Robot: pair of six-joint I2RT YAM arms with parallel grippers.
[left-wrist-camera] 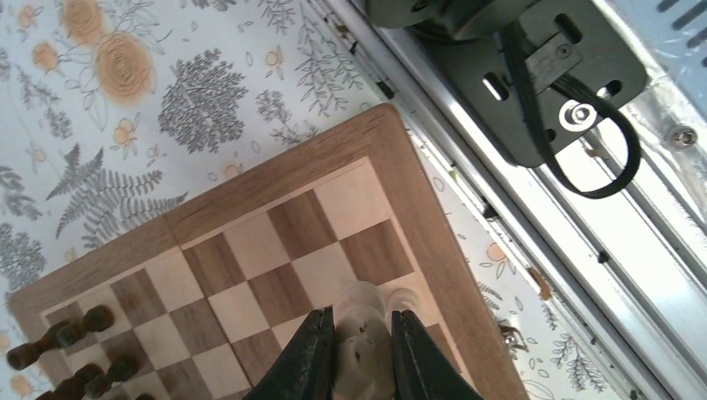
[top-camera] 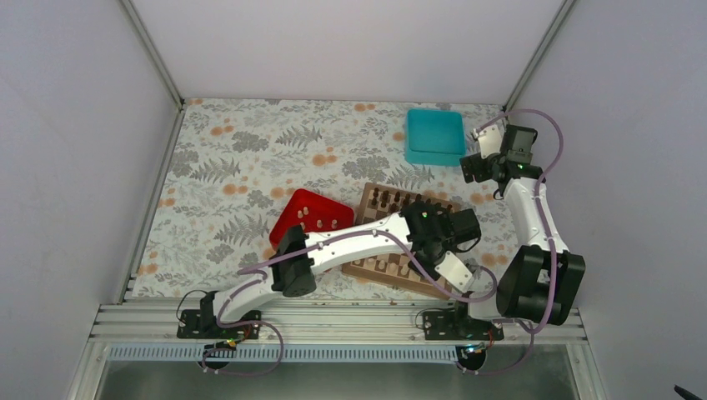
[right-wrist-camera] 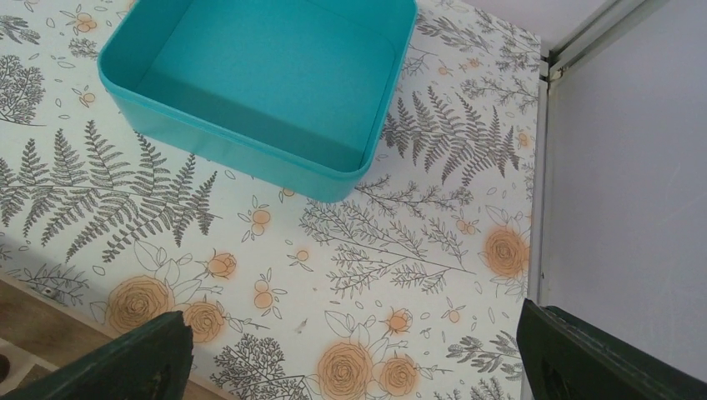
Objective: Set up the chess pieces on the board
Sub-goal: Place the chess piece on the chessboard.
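The board [left-wrist-camera: 275,175] lies on the floral cloth, and my left arm crosses above it in the top view [top-camera: 373,268]. My left gripper [left-wrist-camera: 363,350] hangs over the board's squares near its right edge, shut on a pale cream chess piece [left-wrist-camera: 360,329]. A second pale round piece [left-wrist-camera: 402,302] stands just beside it on a light edge square. Dark pieces [left-wrist-camera: 62,333] stand along the board's far side. My right gripper [right-wrist-camera: 354,358] hovers open over bare cloth near the teal box [right-wrist-camera: 267,75], with nothing between its fingers.
A red tray [top-camera: 313,215] holding small pale pieces sits left of the board. The teal box [top-camera: 435,136] stands empty at the back right. The right arm's base [left-wrist-camera: 534,75] and the metal rail run close to the board's near edge.
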